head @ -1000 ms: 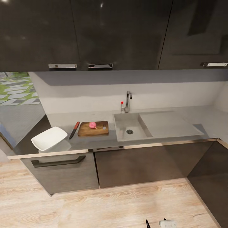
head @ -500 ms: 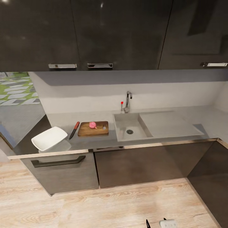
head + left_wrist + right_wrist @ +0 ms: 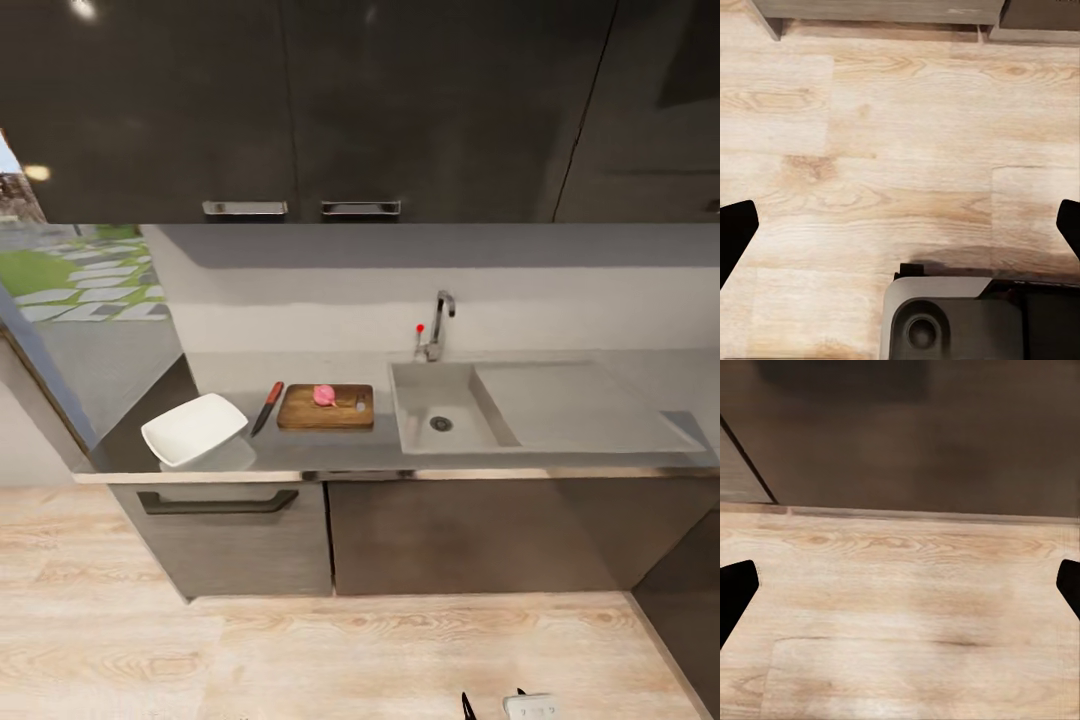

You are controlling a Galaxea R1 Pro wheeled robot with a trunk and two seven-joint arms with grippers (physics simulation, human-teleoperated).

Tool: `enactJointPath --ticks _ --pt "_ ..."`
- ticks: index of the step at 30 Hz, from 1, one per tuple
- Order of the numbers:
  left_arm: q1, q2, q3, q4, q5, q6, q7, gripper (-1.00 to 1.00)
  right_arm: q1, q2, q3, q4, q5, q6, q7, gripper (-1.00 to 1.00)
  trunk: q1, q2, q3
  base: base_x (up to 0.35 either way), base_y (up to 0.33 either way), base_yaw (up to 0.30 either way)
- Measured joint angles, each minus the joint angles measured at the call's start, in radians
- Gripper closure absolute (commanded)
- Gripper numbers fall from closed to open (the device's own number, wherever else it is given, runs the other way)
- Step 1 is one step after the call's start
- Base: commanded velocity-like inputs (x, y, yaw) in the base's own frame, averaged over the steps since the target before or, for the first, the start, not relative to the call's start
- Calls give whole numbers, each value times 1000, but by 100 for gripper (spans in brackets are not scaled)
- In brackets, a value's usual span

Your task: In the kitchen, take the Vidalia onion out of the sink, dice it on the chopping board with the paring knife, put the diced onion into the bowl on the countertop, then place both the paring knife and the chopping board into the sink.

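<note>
Already the Vidalia onion (image 3: 324,395) is sitting on the chopping board (image 3: 326,408) near the tabletop (image 3: 340,452) front edge, so, with both grippers' fingers (image 3: 735,232) spread and empty, the robot should be rolling closer and squaring up beside the paring knife (image 3: 267,407).

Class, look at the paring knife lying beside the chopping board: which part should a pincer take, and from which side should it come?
Grip the reddish handle of the paring knife, the end farther from the counter edge. It lies flat on the countertop, apart from the chopping board, so coming straight down from above, closing across the handle, looks best.
</note>
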Motion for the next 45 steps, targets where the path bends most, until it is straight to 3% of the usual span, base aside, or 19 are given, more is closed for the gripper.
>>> enactJointPath --ticks 10,12,15,18,20,22,30,35,40,45 --pt "0 0 0 6 0 0 0 -100 0 0 0 0 0 -5 0 -100 0 0 0 6 0 73" --pt "0 0 0 6 0 0 0 -100 0 0 0 -12 0 -67 -2 -100 0 0 0 0 0 1" --pt "0 0 0 8 -1 0 0 -100 0 0 1 -70 2 -114 -27 -100 0 0 0 0 0 0" --pt "0 0 1 35 -1 -1 0 -100 0 -1 3 -192 6 -113 -108 -100 0 0 0 0 0 0" --pt "0 0 1 42 -1 -1 0 -100 0 -2 4 -259 6 -83 -143 -100 0 0 0 0 0 0" --pt "0 0 1 48 -1 -2 0 -100 0 -2 5 -378 7 15 -178 -100 0 0 0 0 0 0" --pt "0 0 1 51 -1 -3 0 -100 0 -1 6 -624 7 219 -198 -100 0 0 0 0 0 0" --pt "0 0 0 50 -1 -3 0 -100 -1 -1 5 -791 6 402 -243 -100 0 0 0 0 0 0" --pt "0 0 0 50 -1 -3 0 -100 -15 1 6 -870 6 518 -271 -100 0 0 0 0 0 0" --pt "0 0 0 51 -1 -3 0 -100 -120 4 6 -885 6 634 -283 -100 0 0 0 0 0 0"
